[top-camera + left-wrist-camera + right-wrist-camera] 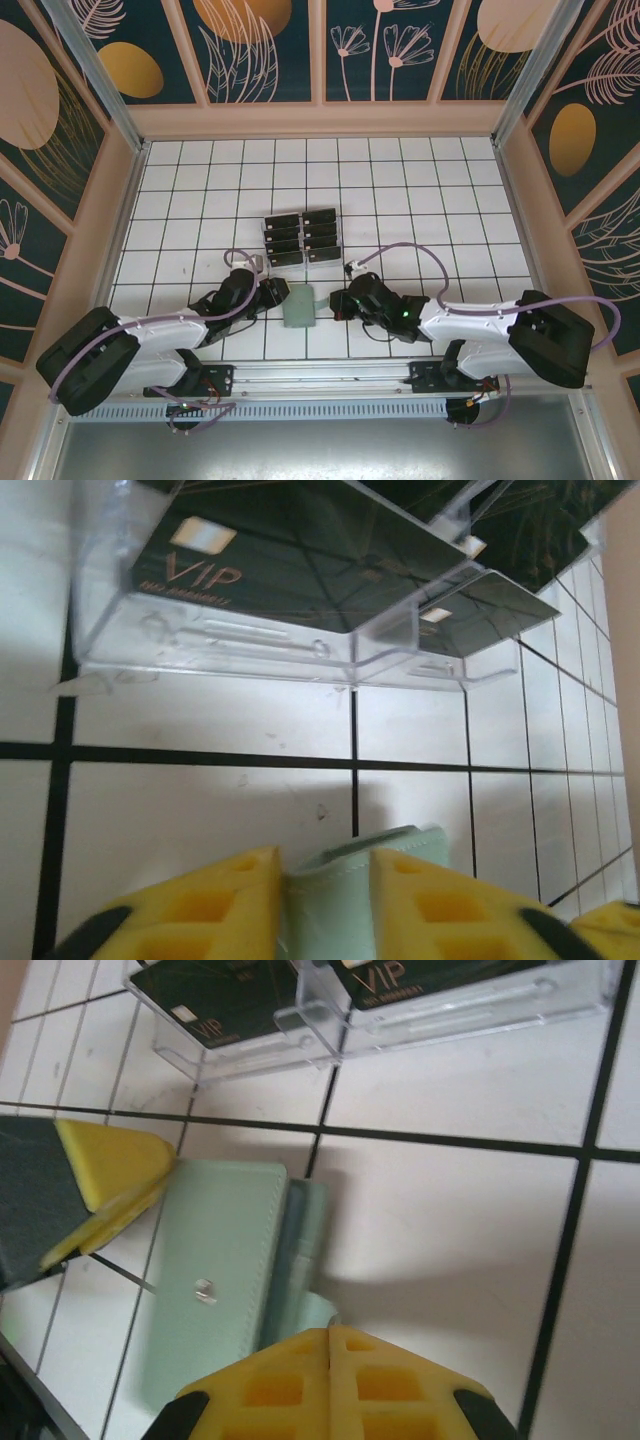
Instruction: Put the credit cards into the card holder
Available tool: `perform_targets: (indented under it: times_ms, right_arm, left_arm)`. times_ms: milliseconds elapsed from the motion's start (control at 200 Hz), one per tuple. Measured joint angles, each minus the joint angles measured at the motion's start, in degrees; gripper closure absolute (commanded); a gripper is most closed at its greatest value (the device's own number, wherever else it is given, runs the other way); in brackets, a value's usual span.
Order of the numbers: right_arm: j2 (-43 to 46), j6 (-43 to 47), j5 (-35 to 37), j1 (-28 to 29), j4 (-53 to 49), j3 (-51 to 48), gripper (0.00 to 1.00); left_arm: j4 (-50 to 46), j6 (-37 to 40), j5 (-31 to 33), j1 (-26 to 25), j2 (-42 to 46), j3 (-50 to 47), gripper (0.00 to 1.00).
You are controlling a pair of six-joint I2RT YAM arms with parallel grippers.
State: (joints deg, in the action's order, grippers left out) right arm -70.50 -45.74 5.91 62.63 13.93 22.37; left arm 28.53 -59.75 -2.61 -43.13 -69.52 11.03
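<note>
Currently, the step appears to be opening the card holder (300,305), which is held up off the table near the credit cards (300,238). Left gripper (325,872): jaws narrowly apart astride its edge; grip indeterminate. Right gripper (330,1345): jaws closed at its flap. Next requirement: spread the pocket.

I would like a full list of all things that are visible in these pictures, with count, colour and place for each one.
cards: about eight, black, in two columns inside the rack
rack: one, clear plastic, on the table beyond the wallet
wallet: one, pale green, held above the table between the two hands
table: one, white tiles with black lines
walls: dark teal with plant drawings, around the table
cables: two, purple, one on each arm
arms: two, black and white, near edge
left hand: yellow fingers either side of the wallet's edge, grip unclear
right hand: yellow fingers, shut, at the wallet's other edge
</note>
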Motion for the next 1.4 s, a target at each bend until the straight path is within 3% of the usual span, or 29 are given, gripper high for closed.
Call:
perform_targets:
  times_ms: [120,315,621,976,1396]
  right_arm:
    - [0.7,0.0,0.0,-0.1,0.0,-1.2,1.00]
    - [2.2,0.0,-0.4,-0.1,0.1,-1.5,1.00]
    - [2.9,0.0,-0.7,-0.1,0.3,-1.6,1.00]
    - [2.9,-1.7,-0.9,-0.1,4.3,-7.5,1.00]
    - [5.9,-3.1,-0.9,-0.1,7.4,-11.4,1.00]
  left_arm:
    - [-0.1,1.1,0.3,0.0,-0.5,0.0,0.34]
    - [-2.3,3.3,0.6,0.0,-0.5,1.7,0.25]
    - [-11.6,8.1,0.6,-0.9,-0.5,9.7,0.20]
    - [-23.4,13.3,7.8,-10.7,-10.3,21.9,0.19]
    - [-33.2,15.9,17.5,-17.4,-18.6,31.1,0.17]
